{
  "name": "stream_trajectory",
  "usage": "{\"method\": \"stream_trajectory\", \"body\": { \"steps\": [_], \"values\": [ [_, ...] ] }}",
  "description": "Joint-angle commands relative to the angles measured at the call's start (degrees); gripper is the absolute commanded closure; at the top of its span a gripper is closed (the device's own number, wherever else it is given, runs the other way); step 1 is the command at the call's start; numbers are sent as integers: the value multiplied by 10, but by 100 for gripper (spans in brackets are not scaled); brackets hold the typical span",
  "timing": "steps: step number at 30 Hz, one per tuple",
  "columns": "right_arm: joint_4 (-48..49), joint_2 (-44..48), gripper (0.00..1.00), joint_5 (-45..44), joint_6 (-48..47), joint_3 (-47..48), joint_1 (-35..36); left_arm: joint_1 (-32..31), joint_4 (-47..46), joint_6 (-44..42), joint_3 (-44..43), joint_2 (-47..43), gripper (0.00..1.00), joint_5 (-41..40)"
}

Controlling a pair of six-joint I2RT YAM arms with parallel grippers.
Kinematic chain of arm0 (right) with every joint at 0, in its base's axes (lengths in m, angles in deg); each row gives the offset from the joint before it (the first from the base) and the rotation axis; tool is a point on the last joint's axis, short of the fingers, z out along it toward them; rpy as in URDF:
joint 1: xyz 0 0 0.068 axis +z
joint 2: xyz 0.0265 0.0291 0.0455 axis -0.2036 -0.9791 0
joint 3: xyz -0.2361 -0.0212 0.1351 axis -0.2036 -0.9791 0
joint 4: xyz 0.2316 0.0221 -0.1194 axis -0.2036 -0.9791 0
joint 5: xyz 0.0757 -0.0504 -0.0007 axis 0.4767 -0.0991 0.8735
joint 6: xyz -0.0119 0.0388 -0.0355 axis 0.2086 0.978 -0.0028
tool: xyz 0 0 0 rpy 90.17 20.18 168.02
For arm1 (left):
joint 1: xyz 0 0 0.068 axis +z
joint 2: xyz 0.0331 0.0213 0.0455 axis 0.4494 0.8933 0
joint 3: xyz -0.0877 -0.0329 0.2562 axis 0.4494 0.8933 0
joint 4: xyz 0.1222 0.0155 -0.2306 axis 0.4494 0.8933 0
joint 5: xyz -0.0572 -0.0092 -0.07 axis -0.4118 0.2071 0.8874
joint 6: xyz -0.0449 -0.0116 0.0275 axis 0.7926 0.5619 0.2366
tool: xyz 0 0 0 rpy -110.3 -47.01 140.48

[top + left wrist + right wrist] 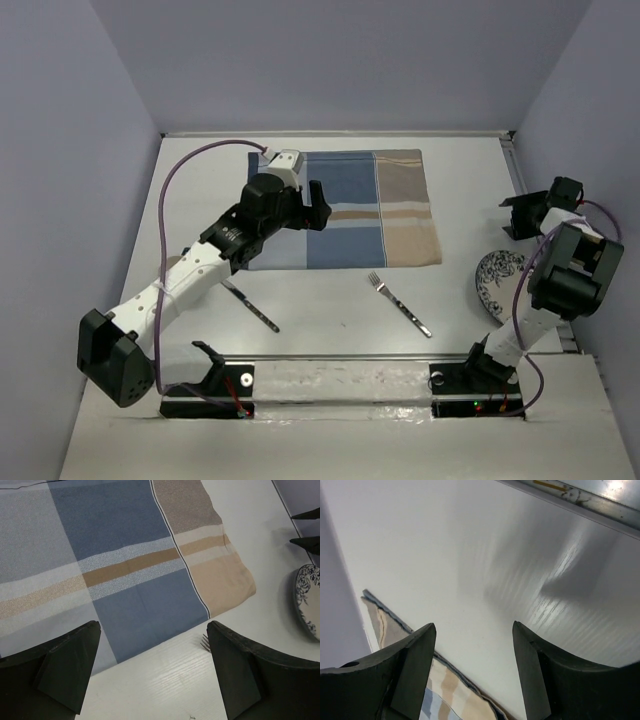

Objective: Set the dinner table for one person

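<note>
The dinner table [330, 290] is a large off-white top. A blue-and-tan striped placemat [345, 210] lies flat at its middle back. A fork [400, 304] and a knife [252, 306] lie on the bare table in front of the placemat. A blue-patterned white plate [498, 283] sits at the right, partly hidden by the right arm. My left gripper [318, 205] is open and empty above the placemat's left part; its wrist view shows the placemat [125, 565], the fork tines [204, 641] and the plate [307, 600]. My right gripper [510, 217] is open and empty, just behind the plate.
A metal rail [340, 380] runs along the near edge between the arm bases. Grey walls close the table on the left, back and right. The right wrist view shows bare table [470, 555], a placemat corner [450, 690] and a rail [580, 502].
</note>
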Motion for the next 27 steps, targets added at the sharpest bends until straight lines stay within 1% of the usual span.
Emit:
{"method": "stream_trajectory", "body": {
  "steps": [1,3,5,6,7,8,9,10,11,13,14,15,16,18,20,24,26,27],
  "values": [
    [17,97,32,-42,-51,-33,-2,1,-14,-10,-34,19,1,46],
    [-23,137,32,-61,-60,-51,-2,0,-16,-11,-47,32,1,92],
    [-84,188,32,-115,-71,-82,-2,-2,-17,-16,-59,57,1,135],
    [-103,207,32,-146,-71,-94,-2,-2,-17,-19,-63,57,1,146],
    [-146,225,32,-169,-70,-106,-2,-3,-15,-23,-65,65,1,155],
    [-171,243,32,-210,-66,-127,-13,-4,-11,-26,-67,66,1,162],
    [-187,281,32,-230,-69,-137,-30,-5,-11,-29,-64,64,1,169],
    [-202,300,31,-253,-75,-146,-37,-5,-11,-29,-59,60,1,171],
    [-232,315,28,-300,-79,-157,-43,-6,-9,-30,-49,56,1,175],
    [-264,349,25,-325,-80,-165,-70,-10,-7,-31,-37,40,1,178],
    [-293,352,20,-336,-77,-166,-81,-12,-2,-32,-28,36,1,183],
    [-307,353,18,-337,-69,-166,-93,-17,2,-33,-23,24,1,184],
    [-336,351,16,-335,-63,-165,-120,-28,5,-34,-19,19,1,187],
    [-354,348,14,-343,-41,-161,-147,-40,10,-36,-6,5,1,200],
    [-380,337,10,-346,-19,-158,-177,-56,13,-38,2,-8,1,206],
    [-398,314,8,-310,48,-164,-177,-72,22,-56,21,-45,1,201],
    [-377,309,7,-295,45,-191,-177,-75,25,-66,25,-53,1,198],
    [-368,308,7,-270,36,-200,-177,-75,27,-68,27,-57,1,191]
  ]
}}
